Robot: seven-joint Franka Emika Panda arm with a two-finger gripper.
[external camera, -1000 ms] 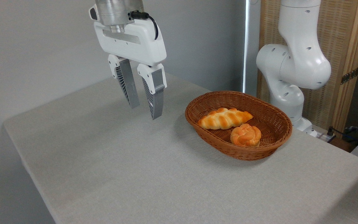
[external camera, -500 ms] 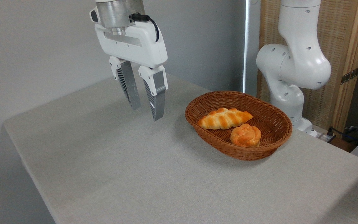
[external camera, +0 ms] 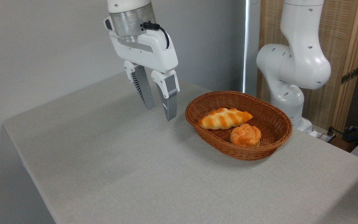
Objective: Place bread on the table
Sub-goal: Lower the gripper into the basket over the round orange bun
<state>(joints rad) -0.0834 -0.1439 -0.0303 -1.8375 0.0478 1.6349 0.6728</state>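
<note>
The bread (external camera: 245,135), a small round knotted bun with an orange-golden crust, lies in the near right part of a brown wicker basket (external camera: 210,140). The basket stands on the grey-beige table (external camera: 120,168). My gripper (external camera: 161,112) hangs above the table just left of the basket's rim, fingers pointing down and apart, with nothing between them. It is open and well left of the bread.
A longer, paler braided loaf (external camera: 224,118) lies in the basket behind the bun. The arm's white base (external camera: 291,68) stands behind the basket at the right. The table's left edge (external camera: 26,161) drops off; cables lie at far right (external camera: 353,132).
The gripper has moved to the right toward the basket and slightly down, staying open. The bun and loaf have not moved.
</note>
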